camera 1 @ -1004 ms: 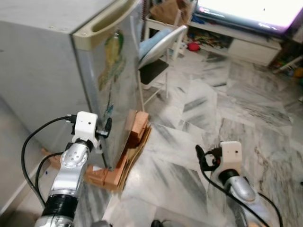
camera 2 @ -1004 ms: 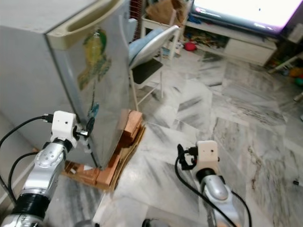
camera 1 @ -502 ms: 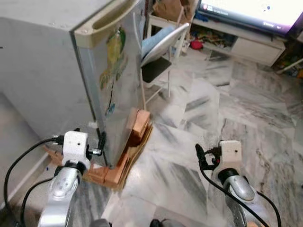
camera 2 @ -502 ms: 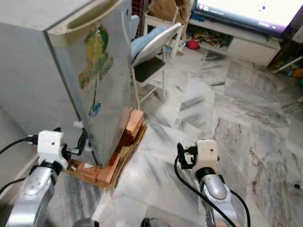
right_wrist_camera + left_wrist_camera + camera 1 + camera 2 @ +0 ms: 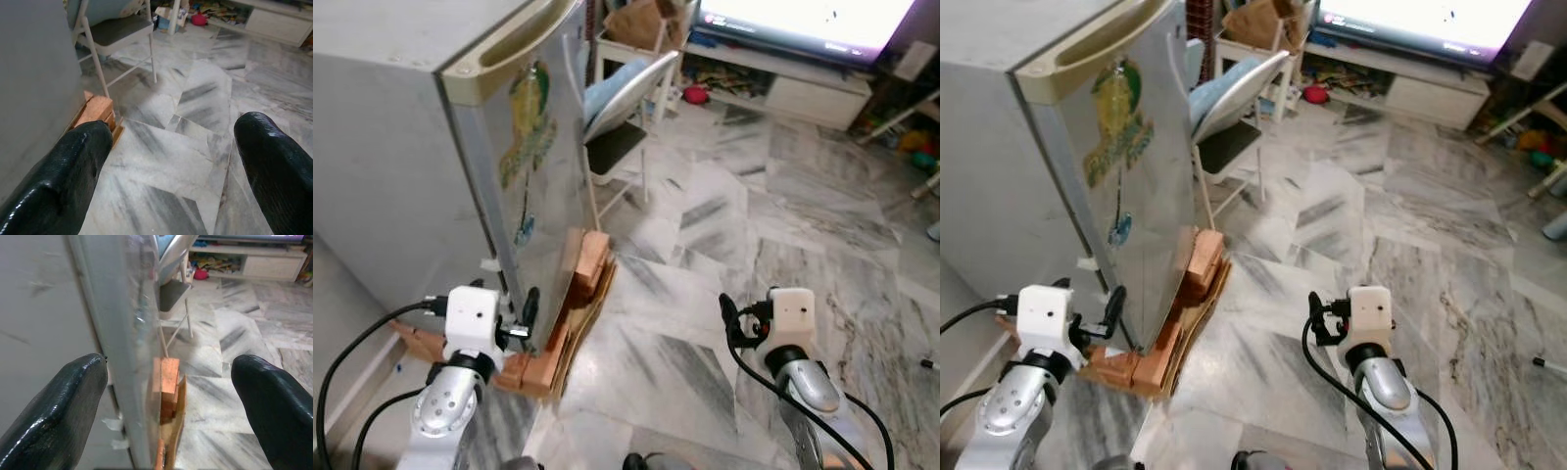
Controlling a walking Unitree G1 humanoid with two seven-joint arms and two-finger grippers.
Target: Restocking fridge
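Between left claw (image 5: 168, 406) fingers, fridge (image 5: 122, 333) edge.

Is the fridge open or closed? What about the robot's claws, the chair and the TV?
fridge door: closed.
left claw: open, its fingers either side of the door's edge.
right claw: open, holding nothing, over the floor.
folding chair: unfolded, upright.
TV: on, screen bright.

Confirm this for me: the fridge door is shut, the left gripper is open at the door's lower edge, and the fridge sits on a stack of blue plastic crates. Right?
Not quite. The fridge stands on reddish-brown bricks over cardboard, not blue plastic crates; the left eye view shows them under its base. The rest holds: the door is shut, and the left gripper is open with its fingers either side of the door's lower edge.
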